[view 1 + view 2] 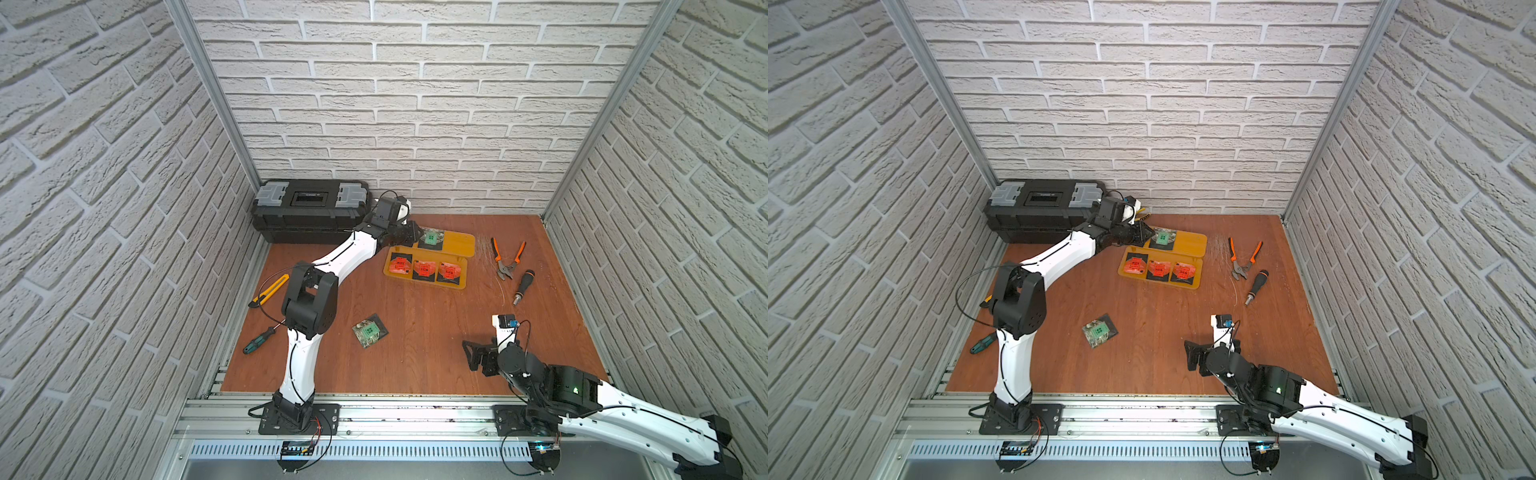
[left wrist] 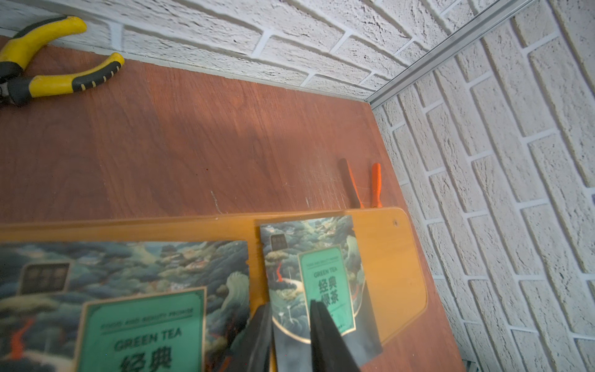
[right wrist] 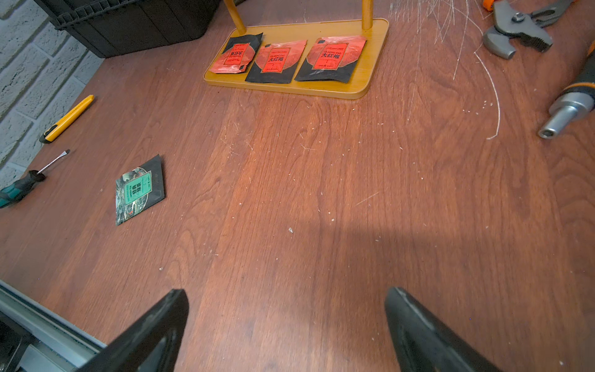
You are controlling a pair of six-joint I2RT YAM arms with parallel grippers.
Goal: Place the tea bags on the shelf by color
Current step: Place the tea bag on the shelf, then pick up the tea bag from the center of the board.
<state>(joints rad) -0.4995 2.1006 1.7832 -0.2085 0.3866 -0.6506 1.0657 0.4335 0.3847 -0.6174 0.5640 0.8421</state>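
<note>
Amber shelf [image 1: 461, 243], green tea bags [image 2: 315, 273] on top.
Left gripper [image 2: 289, 309] barely parted over one; right gripper [image 3: 286, 291] spread wide.

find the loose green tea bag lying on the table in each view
Both top views: loose green tea bag, mid-table, camera side of the shelf.
Left wrist: not in it.
Right wrist: on bare table, toward the screwdriver.
Shared landmark: the shelf, in all four.
</note>
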